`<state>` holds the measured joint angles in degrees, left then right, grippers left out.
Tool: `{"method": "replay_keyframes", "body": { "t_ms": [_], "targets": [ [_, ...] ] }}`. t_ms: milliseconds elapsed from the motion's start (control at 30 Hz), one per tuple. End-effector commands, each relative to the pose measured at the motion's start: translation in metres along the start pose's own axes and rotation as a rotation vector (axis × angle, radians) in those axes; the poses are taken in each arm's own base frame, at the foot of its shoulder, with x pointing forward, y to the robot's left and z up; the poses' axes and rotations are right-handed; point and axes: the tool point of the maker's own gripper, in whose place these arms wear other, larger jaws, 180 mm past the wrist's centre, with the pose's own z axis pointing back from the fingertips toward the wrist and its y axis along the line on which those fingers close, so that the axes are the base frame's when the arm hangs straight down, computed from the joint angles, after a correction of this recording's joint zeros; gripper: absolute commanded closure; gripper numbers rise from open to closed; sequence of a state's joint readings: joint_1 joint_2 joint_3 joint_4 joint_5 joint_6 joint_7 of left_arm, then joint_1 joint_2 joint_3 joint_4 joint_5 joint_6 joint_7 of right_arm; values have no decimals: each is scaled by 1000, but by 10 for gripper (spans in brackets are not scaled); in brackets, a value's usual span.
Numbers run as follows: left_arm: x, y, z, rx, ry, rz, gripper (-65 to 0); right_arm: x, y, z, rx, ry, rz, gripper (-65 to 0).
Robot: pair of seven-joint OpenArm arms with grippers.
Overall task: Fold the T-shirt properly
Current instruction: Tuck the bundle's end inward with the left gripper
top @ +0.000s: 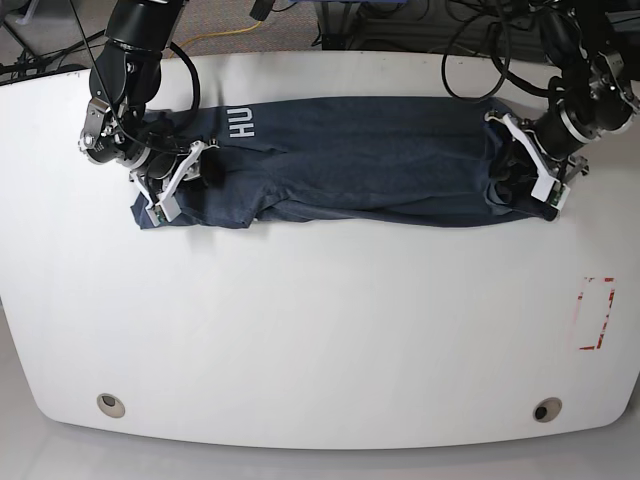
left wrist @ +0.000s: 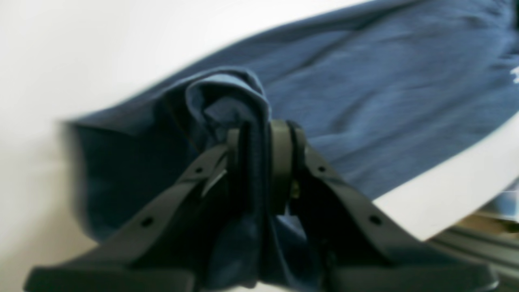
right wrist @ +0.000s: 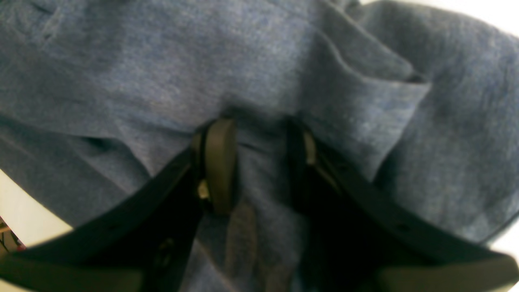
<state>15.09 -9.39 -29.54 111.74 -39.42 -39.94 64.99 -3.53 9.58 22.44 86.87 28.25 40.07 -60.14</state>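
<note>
1. We see a white table (top: 320, 330) with rounded corners filling most of the base view.
2. We find two round holes in it near the front edge, a left hole (top: 111, 404) and a right hole (top: 546, 410).
3. We note a red rectangular marking (top: 597, 313) by the table's right edge.
4. We spot cables (top: 240, 30) on the floor beyond the far edge.

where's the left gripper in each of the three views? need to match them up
Left wrist: left gripper at bottom centre, pinching a bunched fold of the T-shirt.
Right wrist: not in it; only the right gripper on cloth.
Base: far right, at the shirt's right end.
Shared landmark: the white table, seen in all three views.
</note>
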Motion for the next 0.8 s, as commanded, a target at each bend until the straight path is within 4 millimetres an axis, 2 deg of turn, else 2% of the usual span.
{"method": "replay_keyframes", "body": {
  "t_ms": [0, 100, 367, 467, 567, 700, 767],
  "targets": [
    [12, 6, 5, 16, -36, -26, -89, 4, -6, 4, -22, 5, 17, -195],
    [12, 14, 10, 39, -35, -24, -97, 4, -6, 4, -22, 5, 17, -195],
    [7, 65, 44, 185, -19, -16, -106, 4, -6, 4, -22, 5, 17, -195],
    [-5, 81, 57, 228, 20, -7, -108, 4, -6, 4, -22, 5, 17, -195],
    [-20, 97, 61, 241, 68, 19, -118, 4, -6, 4, -22, 5, 17, -195],
    [-41, 118, 61, 244, 116, 89, -256, 4, -5, 3, -21, 5, 16, -195],
    [-44, 128, 63, 262, 104, 130, -331, 4, -5, 3, -20, 4, 16, -195]
  ]
}}
